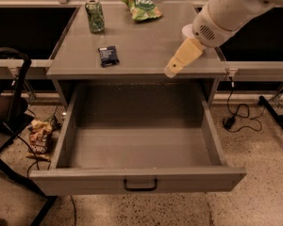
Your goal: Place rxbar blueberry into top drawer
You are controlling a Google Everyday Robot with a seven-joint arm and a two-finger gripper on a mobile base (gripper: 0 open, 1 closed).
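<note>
The rxbar blueberry [108, 56], a small dark navy wrapper, lies flat on the grey counter top [141, 46], left of centre. The top drawer [137, 177] is pulled wide open below the counter, and nothing shows inside it. Its black handle [140, 186] sits at the centre of the front panel. My gripper [173, 68], tan-coloured on a white arm coming in from the upper right, hangs over the counter's front right edge. It is well to the right of the bar and holds nothing that I can see.
A green soda can [95, 15] and a green chip bag [140, 5] stand at the back of the counter. A white bowl [187, 30] is mostly hidden behind my arm. A snack bag [39, 138] lies on the floor at left beside a black frame [9, 102]. Cables [236, 114] lie at right.
</note>
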